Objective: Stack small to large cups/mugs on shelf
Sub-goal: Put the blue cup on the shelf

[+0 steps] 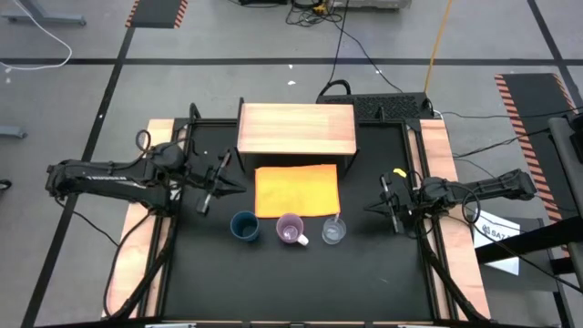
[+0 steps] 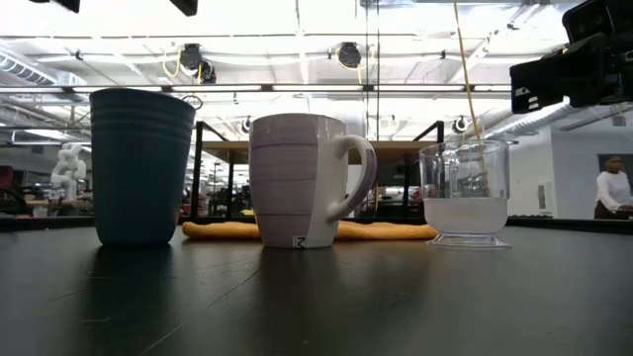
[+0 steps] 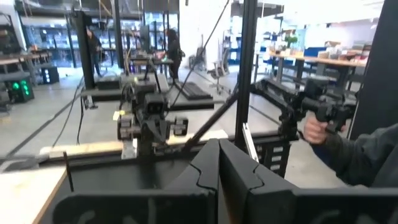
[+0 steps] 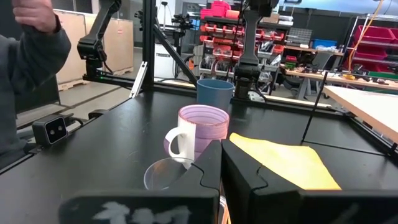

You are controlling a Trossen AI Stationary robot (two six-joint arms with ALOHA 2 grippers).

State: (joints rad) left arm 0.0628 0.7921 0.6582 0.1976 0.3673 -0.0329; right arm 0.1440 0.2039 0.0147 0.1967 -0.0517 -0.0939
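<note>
A black table (image 1: pixel 301 273) carries a light wooden shelf (image 1: pixel 296 128) at 12 o'clock, an orange sheet (image 1: pixel 297 189) at centre, and at 6 o'clock a row: blue tumbler (image 1: pixel 244 225), lilac mug (image 1: pixel 291 229), clear cup (image 1: pixel 333 230).

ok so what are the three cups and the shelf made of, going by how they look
Blue tumbler: probably matte plastic, opaque, with faint ridges round its wall.
Lilac mug: likely glazed ceramic, given its thick wall and soft sheen.
Clear cup: see-through, thin-walled; probably plastic, though glass is possible.
Shelf: light wood or wood-look board with visible grain.
</note>
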